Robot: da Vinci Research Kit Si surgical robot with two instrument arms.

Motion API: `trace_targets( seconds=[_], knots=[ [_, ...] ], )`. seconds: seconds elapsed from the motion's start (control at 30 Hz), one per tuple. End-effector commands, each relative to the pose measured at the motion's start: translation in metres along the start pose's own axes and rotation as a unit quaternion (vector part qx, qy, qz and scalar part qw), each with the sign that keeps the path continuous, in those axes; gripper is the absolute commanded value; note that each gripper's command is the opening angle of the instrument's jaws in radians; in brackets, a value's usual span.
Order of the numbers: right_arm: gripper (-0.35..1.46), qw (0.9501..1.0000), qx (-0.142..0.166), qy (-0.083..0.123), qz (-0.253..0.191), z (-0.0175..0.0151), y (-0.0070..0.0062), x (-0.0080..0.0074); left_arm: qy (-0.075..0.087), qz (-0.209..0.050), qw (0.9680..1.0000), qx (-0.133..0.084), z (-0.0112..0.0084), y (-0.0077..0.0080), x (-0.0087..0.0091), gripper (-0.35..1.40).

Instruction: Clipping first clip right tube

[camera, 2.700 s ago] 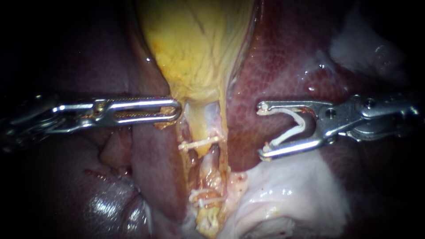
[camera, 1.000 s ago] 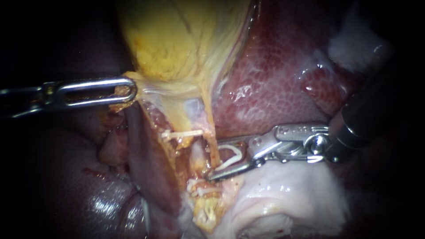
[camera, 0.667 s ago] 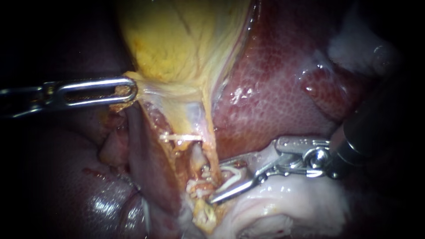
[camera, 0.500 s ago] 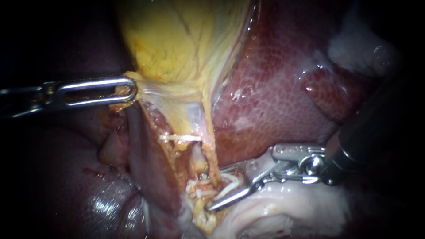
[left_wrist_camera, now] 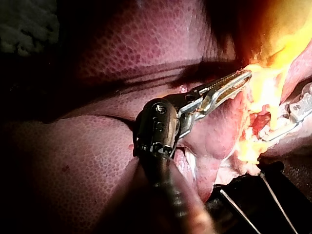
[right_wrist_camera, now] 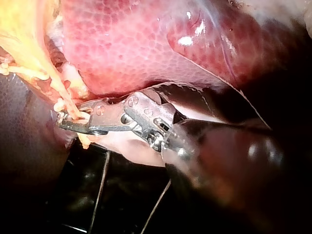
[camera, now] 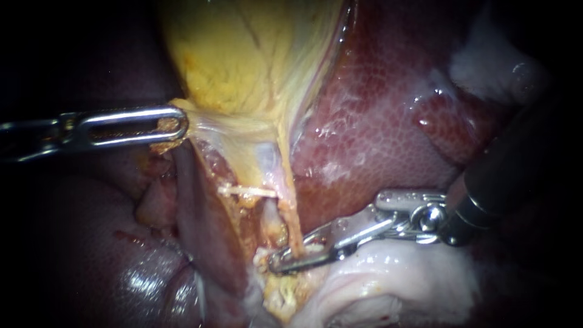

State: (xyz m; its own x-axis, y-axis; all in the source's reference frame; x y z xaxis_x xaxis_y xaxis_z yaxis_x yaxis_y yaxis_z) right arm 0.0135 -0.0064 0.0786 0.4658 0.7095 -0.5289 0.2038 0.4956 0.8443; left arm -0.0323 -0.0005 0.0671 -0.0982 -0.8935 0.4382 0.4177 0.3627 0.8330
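Observation:
The yellow gallbladder [camera: 243,54] narrows downward into two tubes. My left instrument [camera: 175,125] comes in from the left, its jaws shut on the gallbladder's lower edge and holding it out to the left; in the left wrist view they [left_wrist_camera: 243,78] bite yellow tissue. A white clip [camera: 246,191] lies across the tubes higher up. The right tube [camera: 296,226] is a thin yellow strand. My right instrument [camera: 280,262] has its jaws pressed together around that strand low down. The right wrist view shows the strand [right_wrist_camera: 67,102] entering the shut jaws [right_wrist_camera: 66,123].
Dark red liver [camera: 388,109] lies to the right of and behind the gallbladder, and more liver [camera: 91,243] to the lower left. Pale white tissue [camera: 388,282] lies under my right instrument. Another white clip [camera: 262,260] sits just beside the jaw tips.
My right instrument came in down and left with an open clip in its jaws, passed them around the right tube, then closed. My left instrument earlier drew the gallbladder leftward and has since held still.

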Motion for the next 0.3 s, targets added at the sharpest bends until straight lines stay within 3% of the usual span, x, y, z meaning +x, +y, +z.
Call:
trace_targets(
  seconds=[0.03,0.3],
  knots=[
    [-0.35,1.0000,0.000,-0.001,0.000,0.0002,0.0000,-0.0001,0.000,0.000,1.0000,0.000,0.0000,0.0000,0.0000,-0.35],
    [-0.35,1.0000,-0.003,-0.004,0.000,0.0002,-0.0002,0.0000,0.000,0.000,1.0000,0.000,0.0001,0.0001,0.0001,-0.35]
  ],
)
